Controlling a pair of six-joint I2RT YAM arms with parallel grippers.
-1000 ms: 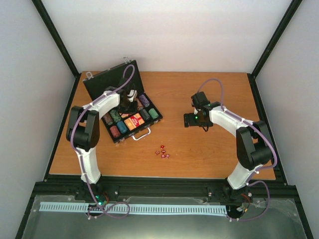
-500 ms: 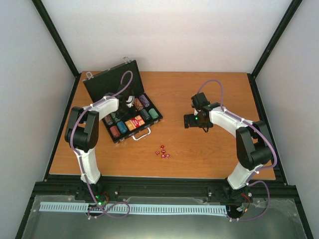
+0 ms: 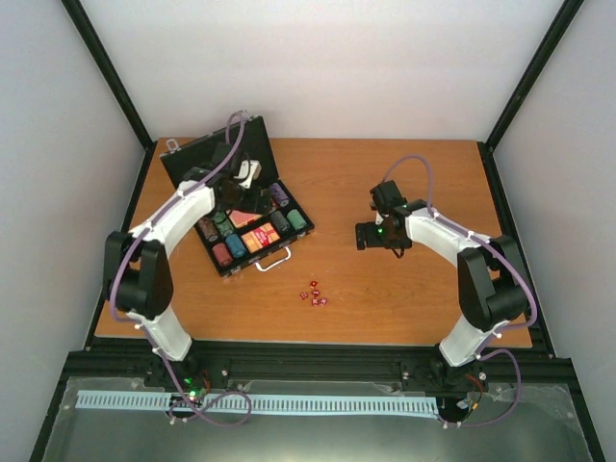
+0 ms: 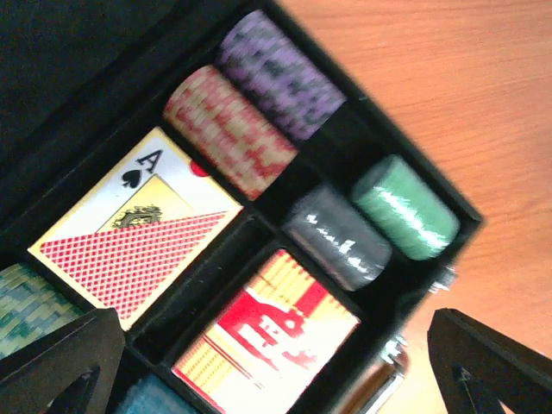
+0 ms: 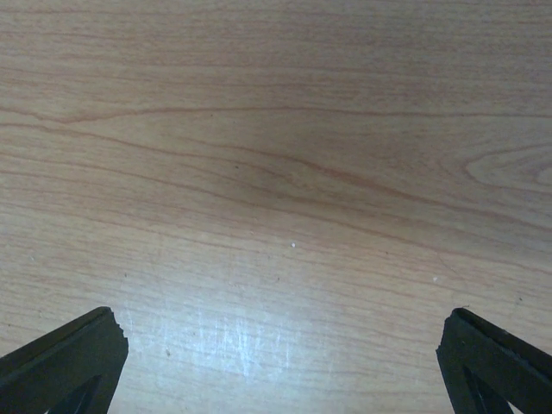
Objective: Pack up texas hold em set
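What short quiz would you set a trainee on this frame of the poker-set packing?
1. True or false: the dice already lie inside the open case.
2. What lies directly beneath the right gripper? A) only the table B) the dice C) the case
3. Which playing card is printed on the checkered card box?
Key: 1 false, they sit on the table outside the case. 2 A. 3 ace of spades.
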